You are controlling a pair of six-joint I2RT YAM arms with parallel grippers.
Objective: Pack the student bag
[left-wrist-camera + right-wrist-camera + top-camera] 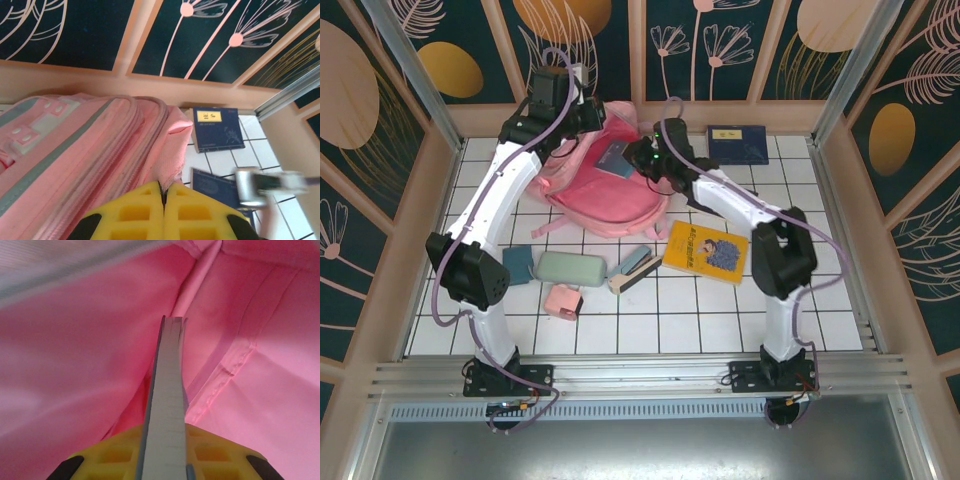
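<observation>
The student bag (588, 200) lies at the far middle of the bench (720, 320). The left claw (163, 192) pinches its opening edge. The right claw (167, 440) grips a thin book (168, 385) edge-on inside the lining. Slide the book deeper, parallel to the lining, then release.

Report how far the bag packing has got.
Done: the student bag lies open, its edge pinched by the left hand. In hand: the right hand holds a blue book edge-on at the opening. Left: yellow book, dark blue book, green case, pink box and others lie outside.
</observation>
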